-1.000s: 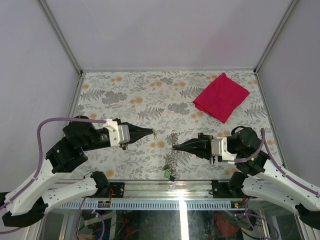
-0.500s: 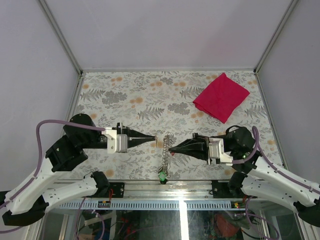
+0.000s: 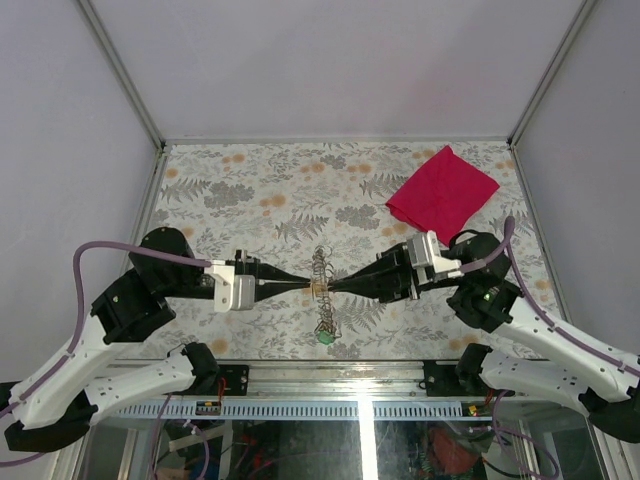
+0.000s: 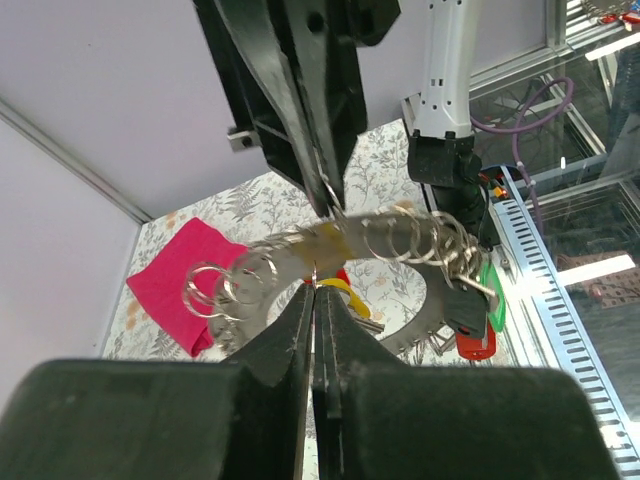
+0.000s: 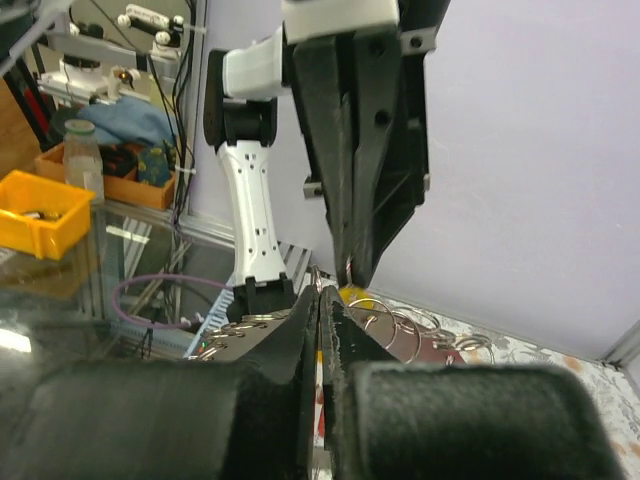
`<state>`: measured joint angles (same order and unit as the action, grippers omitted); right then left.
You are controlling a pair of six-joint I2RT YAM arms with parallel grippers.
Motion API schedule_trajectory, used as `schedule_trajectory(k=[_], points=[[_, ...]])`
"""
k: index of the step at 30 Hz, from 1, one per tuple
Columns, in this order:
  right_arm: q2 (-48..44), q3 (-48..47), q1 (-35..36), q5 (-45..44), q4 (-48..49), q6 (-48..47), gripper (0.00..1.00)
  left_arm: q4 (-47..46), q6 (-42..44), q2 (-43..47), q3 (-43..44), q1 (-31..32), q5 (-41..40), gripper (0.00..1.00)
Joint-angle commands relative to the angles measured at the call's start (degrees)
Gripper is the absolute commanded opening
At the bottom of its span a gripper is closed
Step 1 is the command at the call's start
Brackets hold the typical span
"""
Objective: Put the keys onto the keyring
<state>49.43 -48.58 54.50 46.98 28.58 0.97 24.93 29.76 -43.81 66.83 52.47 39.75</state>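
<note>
Black claws meet tip to tip over the table [image 3: 250, 190]: right claw [image 3: 335, 289] pinches the keyring [image 3: 320, 263] chain, left claw [image 3: 307, 287] seems clenched on the yellow key [image 4: 336, 287]. The red key [image 4: 475, 345] apparently hangs on the chain; yellow looks unthreaded.

Shiny metal keyring [image 4: 400, 238]; matt red cloth [image 3: 443, 193]; matt black fingers [image 4: 275, 355]

Bright, diffuse light, faint shadows on the surface [image 3: 250, 190]. Close up, the left tool [image 4: 316, 298] and right tool [image 5: 320, 298] look soft-focused.
</note>
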Motion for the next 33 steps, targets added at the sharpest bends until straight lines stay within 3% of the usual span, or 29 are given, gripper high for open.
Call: schedule_trajectory(k=[1,15,33], points=[[1.42,-5.48,0.34,-1.43,0.19,7.48,0.00,1.86,1.44,0.46,0.89,-0.38,1.99,0.00],[6.04,-7.90,0.26,1.75,0.25,12.77,0.00,1.88,1.73,1.19,0.69,-0.88,1.90,0.00],[3.22,-5.76,0.26,-4.19,3.15,14.57,0.00,2.05,1.80,0.83,0.65,-1.05,3.15,0.00]])
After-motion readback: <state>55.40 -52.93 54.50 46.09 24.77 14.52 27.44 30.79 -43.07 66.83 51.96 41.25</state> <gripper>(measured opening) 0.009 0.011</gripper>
